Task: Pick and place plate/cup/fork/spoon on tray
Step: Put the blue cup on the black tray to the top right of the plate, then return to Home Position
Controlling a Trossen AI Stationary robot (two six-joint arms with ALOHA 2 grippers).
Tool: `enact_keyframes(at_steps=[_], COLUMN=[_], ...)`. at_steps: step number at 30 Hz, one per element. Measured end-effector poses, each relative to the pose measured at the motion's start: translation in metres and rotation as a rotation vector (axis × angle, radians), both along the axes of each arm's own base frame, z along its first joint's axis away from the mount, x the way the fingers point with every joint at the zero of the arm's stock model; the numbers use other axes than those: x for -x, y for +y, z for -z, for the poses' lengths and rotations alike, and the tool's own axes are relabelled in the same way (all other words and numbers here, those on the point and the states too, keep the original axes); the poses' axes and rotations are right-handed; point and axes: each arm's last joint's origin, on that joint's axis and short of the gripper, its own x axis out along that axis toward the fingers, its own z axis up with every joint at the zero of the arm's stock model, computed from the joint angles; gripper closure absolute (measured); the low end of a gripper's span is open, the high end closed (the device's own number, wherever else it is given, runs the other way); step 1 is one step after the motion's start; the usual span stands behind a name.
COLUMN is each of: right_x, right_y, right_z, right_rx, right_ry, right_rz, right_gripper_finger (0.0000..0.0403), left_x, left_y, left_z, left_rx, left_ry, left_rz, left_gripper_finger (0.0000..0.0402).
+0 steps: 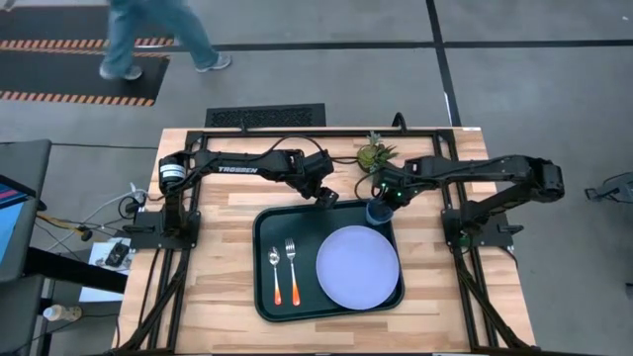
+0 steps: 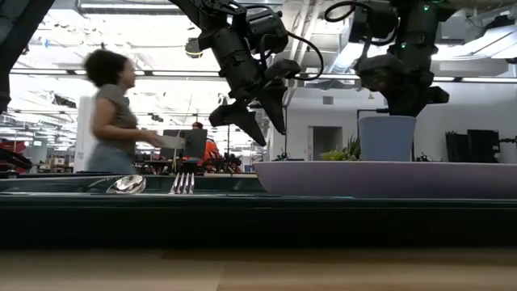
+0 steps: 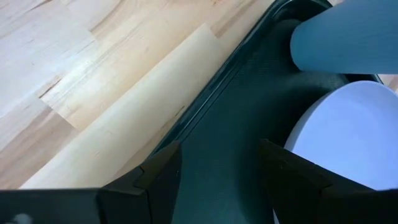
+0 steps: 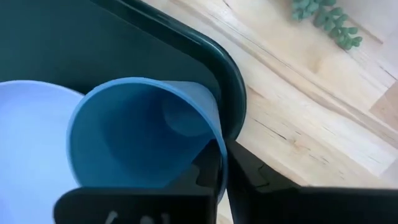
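The dark green tray (image 1: 265, 297) lies mid-table. On it are the lavender plate (image 1: 358, 267) at the right, and the fork (image 1: 291, 269) and spoon (image 1: 275, 272) side by side at the left. My right gripper (image 1: 384, 198) is shut on the blue cup (image 1: 377, 211) over the tray's far right corner. The cup stands upright in the low view (image 2: 387, 137), its base hidden behind the plate (image 2: 380, 176). My left gripper (image 1: 324, 195) is open and empty above the tray's far edge, with the tray floor (image 3: 217, 162) between its fingers. My right gripper holds the cup's wall at the rim (image 4: 219, 155), on the side toward the tray's corner, with one finger inside the cup and one outside. The fingers come from above. The cup is upright; the plate hides whether its base is on the tray.
A small potted green plant (image 1: 373, 154) stands on the table just beyond the tray's far right corner. Bare wood lies left and right of the tray. A person walks past beyond the table's far edge (image 1: 148, 40).
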Motion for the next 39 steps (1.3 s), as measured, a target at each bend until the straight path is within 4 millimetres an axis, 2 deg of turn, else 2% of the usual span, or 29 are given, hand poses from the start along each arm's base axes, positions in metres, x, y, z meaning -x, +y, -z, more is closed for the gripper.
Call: enact_keyframes(at_steps=[14,20,27,29,32,36,39], right_x=[-0.001,0.009,0.036,0.046,0.061,0.088,0.108], right_y=[0.000,-0.008,-0.016,-0.019,-0.020,-0.014,-0.006], right_z=[-0.002,-0.017,-0.045,-0.054,-0.068,-0.087,-0.104], right_rx=[-0.009,0.012,0.080,0.126,0.222,0.391,0.514], right_ry=[-0.032,-0.114,-0.251,-0.290,-0.358,-0.430,-0.537], right_rz=[-0.024,0.010,0.086,0.105,0.079,-0.018,-0.077], right_gripper_finger=[0.0294,0.0261,0.0237,0.0236,0.0238,0.0243,0.0246], left_x=[0.000,0.000,0.000,0.002,0.006,0.023,0.046], left_y=[0.000,0.000,0.000,0.000,-0.001,-0.009,-0.023], left_z=[0.000,0.000,-0.008,-0.018,-0.047,-0.101,-0.145], left_rx=[0.000,0.014,0.021,0.014,-0.045,-0.250,-0.444], left_ry=[0.000,-0.003,-0.044,-0.085,-0.213,-0.415,-0.548], left_rz=[0.000,-0.003,-0.010,-0.012,0.012,0.109,0.227], left_gripper_finger=[0.0205,0.0205,0.0205,0.0205,0.0205,0.0205,0.0205])
